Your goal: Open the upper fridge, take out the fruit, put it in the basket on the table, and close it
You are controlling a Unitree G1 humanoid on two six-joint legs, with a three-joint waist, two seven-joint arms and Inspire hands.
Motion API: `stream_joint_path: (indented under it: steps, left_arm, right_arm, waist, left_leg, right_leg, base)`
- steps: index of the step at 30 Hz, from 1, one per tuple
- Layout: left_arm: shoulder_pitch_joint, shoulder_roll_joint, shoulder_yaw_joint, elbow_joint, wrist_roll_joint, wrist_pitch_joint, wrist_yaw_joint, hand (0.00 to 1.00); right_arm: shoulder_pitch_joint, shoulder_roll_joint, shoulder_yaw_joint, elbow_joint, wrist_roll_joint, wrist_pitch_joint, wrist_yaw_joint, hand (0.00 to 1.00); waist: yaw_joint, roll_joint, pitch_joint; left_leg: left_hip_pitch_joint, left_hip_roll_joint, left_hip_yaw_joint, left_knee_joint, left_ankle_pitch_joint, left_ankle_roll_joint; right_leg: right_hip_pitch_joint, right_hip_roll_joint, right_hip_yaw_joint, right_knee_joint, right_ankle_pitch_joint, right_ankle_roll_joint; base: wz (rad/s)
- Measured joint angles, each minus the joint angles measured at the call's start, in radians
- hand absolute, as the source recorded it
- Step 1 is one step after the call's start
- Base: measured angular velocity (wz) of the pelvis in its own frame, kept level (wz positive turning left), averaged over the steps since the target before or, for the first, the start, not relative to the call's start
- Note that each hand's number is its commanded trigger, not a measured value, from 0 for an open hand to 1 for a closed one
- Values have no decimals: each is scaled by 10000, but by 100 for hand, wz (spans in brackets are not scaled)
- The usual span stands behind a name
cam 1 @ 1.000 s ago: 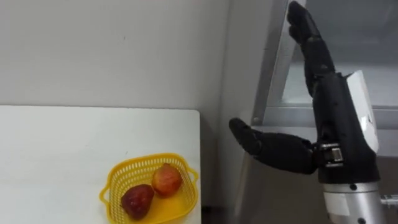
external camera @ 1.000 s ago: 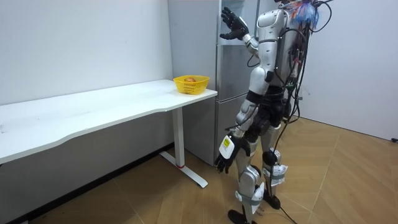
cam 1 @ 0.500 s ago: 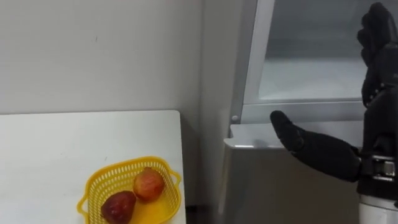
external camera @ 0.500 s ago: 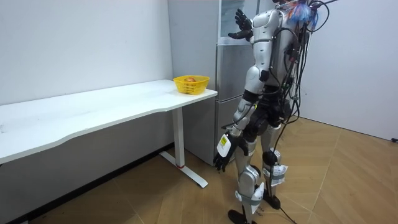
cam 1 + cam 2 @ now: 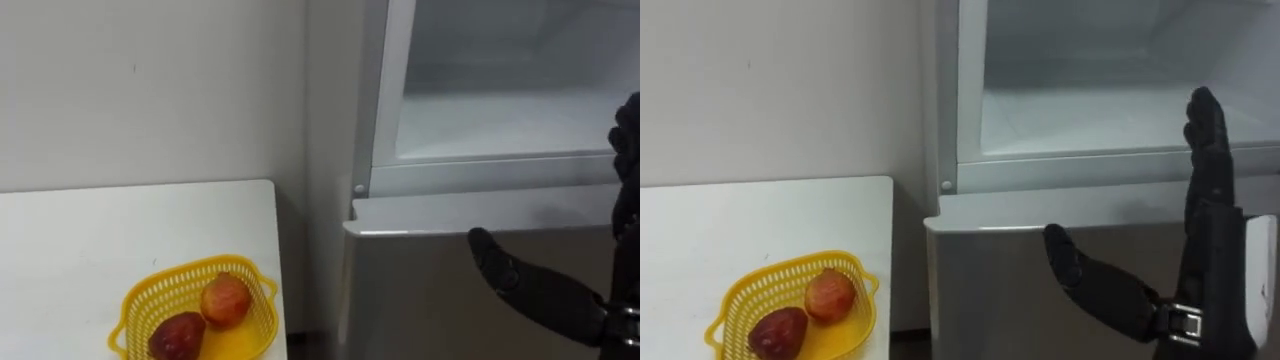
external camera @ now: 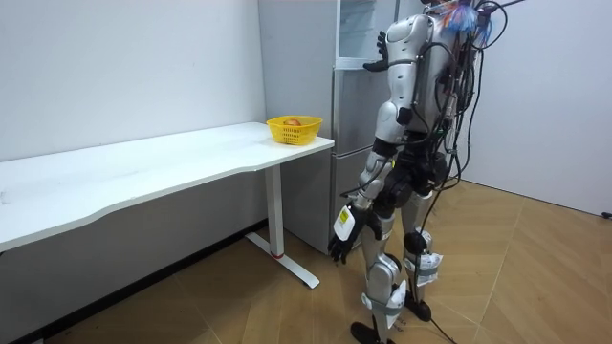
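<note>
The upper fridge compartment [image 5: 1090, 100] stands open before me, its inside white and frosty, and I make out nothing on its floor. My right hand [image 5: 1210, 270] is raised in front of the fridge at the right, fingers straight up, thumb spread to the left, holding nothing. It is level with the ledge between the upper compartment and the grey lower door [image 5: 420, 280]. In the room view I stand close to the fridge [image 6: 354, 105] with the right hand [image 6: 382, 53] up at its upper part. My left hand [image 6: 342, 239] hangs by my thigh, fingers relaxed.
A yellow basket [image 5: 135, 305] holding two reddish fruits sits near the right end of the white table [image 5: 80, 230], just left of the fridge. A white wall stands behind the table. The floor around me is wood.
The eye views have swung right, bringing the open compartment more into sight. My right hand has moved right and lower in the view; the room view shows it further right and a little lower too.
</note>
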Motion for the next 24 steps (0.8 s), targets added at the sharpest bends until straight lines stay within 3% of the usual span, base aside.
stream_joint_path:
  steps: [6, 14, 24]
  left_arm:
    - [113, 22, -50, 3, 27, 104, -1, 0]
    - [196, -58, 12, -145, 20, 285, -73, 0]
    - [632, -25, 88, -765, -8, 429, -84, 0]
  right_arm:
    - [206, 9, -189, 1010, 1081, 9, -481, 0]
    - [302, 64, -945, 2188, 2299, 150, -893, 0]
    - [599, 87, -1695, 3515, 4934, 298, -1423, 0]
  waist:
    - [-181, -64, -37]
    - [-297, 50, -5]
    - [-490, 23, -52]
  left_leg:
    - [172, -2, 32, -35, -4, -2]
    - [93, -2, 28, -35, -4, -2]
    - [6, -3, 29, 24, -3, -2]
  right_leg:
    - [241, 7, 20, -146, 4, 5]
    - [165, 14, 48, -158, -9, 27]
    - [70, 11, 16, -182, -10, 24]
  base:
    - [-1]
    - [0]
    - [0]
